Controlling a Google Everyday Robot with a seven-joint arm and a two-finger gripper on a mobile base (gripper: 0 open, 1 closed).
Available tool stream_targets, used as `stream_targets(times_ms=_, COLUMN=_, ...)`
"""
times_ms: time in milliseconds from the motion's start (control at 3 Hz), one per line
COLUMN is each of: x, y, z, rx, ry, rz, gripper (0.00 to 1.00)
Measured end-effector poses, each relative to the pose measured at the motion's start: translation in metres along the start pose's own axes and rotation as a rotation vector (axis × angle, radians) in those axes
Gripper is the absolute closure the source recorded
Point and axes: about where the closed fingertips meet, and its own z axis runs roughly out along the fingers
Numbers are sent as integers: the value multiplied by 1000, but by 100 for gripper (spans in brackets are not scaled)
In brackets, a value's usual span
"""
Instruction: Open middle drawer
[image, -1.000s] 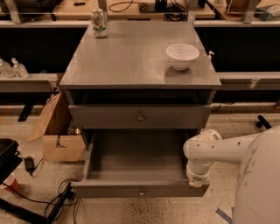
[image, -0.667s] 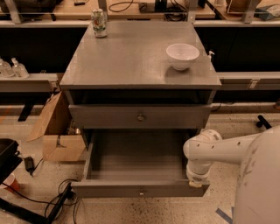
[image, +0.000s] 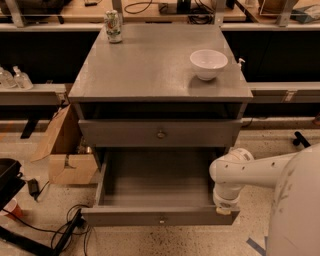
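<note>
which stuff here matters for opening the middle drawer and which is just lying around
For the job: wide grey wooden middle drawer, pulled out; its small round metal knob; the robot's gripper, down at that drawer front's right end.

Lying about: white round bowl and green-patterned drink can on the cabinet top; brown cardboard box on the floor; closed grey drawer above.

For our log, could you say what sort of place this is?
Probably a lab or workshop: cable-strewn bench, cardboard box on the floor, robot's gripper at the front corner of the open drawer.
</note>
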Motion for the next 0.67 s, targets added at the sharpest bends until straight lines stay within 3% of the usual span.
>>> stream_targets(times_ms=667, x=0, y=0, z=-1, rx=0, ry=0, rz=0, gripper=36)
